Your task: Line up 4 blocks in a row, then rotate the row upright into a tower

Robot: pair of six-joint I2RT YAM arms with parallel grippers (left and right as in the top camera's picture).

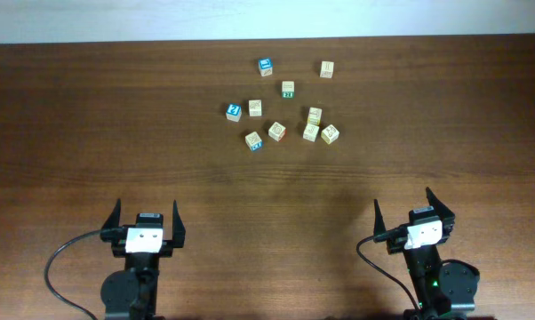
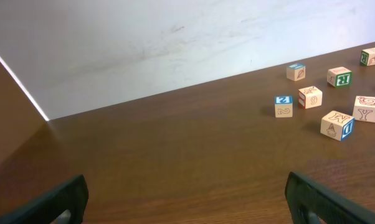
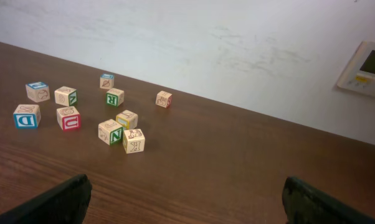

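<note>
Both arms sit drawn back at the near side of the table (image 1: 90, 116), and I'd take that for a ready stance: nothing is held and no cube looks touched. The left gripper (image 1: 147, 216) has its jaws spread as wide as they go, with only bare wood between them, and the right gripper (image 1: 404, 206) stands the same way, wide and empty. The blocks (image 1: 311, 132) lie in a loose scatter well ahead of both sets of jaws, far out of reach of either. From the left jaws they are forward and off to the right, and from the right jaws they are forward and off to the left, so the cluster falls between the two arms. Most cubes stand apart from their neighbours, which I'd judge leaves room for fingers to come down either side. Three on the side nearer the right jaws crowd close together and look tighter to get at. A lone pale cube (image 1: 326, 68) sits furthest ahead of the right jaws, clear of the rest. Two blue-topped cubes (image 1: 265, 65) are mixed in, and from here I can't tell which four pale ones are meant.
</note>
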